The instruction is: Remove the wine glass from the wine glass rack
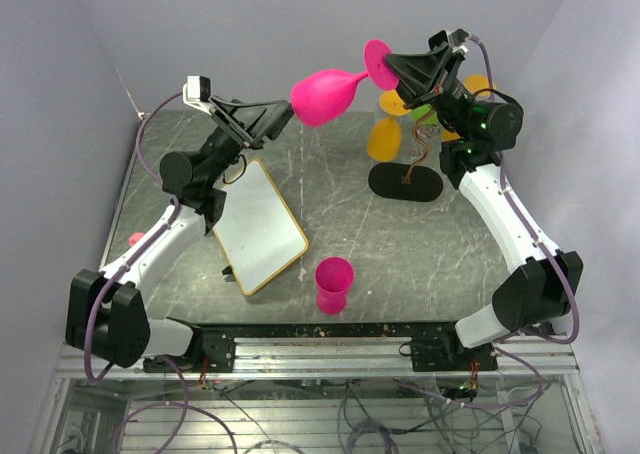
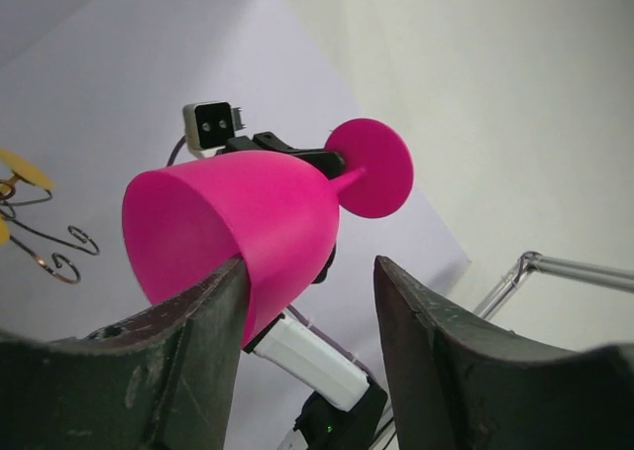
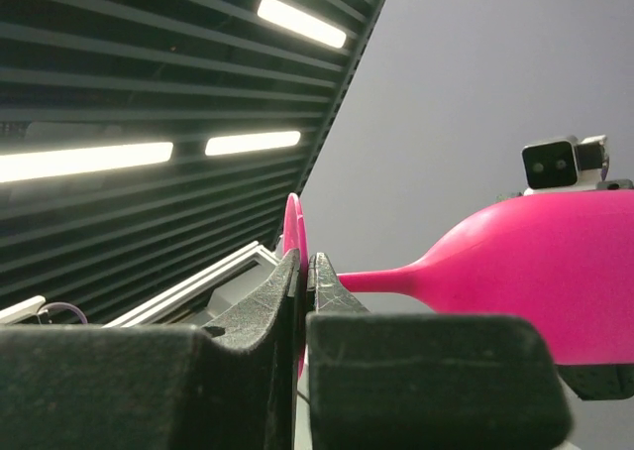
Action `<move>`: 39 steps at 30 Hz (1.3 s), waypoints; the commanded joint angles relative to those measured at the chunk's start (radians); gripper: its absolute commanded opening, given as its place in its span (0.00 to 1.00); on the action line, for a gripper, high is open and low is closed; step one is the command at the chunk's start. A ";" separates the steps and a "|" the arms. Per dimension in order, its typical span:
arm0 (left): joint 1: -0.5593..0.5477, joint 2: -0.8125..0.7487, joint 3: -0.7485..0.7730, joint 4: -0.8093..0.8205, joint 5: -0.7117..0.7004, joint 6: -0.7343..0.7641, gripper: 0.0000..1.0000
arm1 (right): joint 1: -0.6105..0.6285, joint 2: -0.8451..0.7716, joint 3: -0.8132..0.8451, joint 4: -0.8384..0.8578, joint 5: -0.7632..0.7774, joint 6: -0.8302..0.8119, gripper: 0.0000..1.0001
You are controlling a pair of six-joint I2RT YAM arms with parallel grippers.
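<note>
The matte pink wine glass (image 1: pixel 325 96) hangs sideways in mid-air, off the thin wire wine glass rack (image 1: pixel 418 152) with its curled arms and flat black oval base. The right hand (image 1: pixel 392 69) is pinched tight on the glass's flat round foot. The left hand (image 1: pixel 283 116) stands apart at the smooth rounded bowl, one dark finger (image 2: pixel 188 341) right by its rim.

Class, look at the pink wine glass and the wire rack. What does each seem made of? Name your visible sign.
Pink wine glass: probably plastic, matte; fully opaque, evenly coloured, only a soft sheen. Wire rack: likely metal wire, dark with a coppery glint on its curls; the base looks matte black, material unclear.
</note>
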 commanded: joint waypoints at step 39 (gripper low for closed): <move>0.037 0.067 0.534 -1.608 -0.275 0.980 0.07 | -0.075 -0.149 0.200 -1.067 0.408 -1.984 0.83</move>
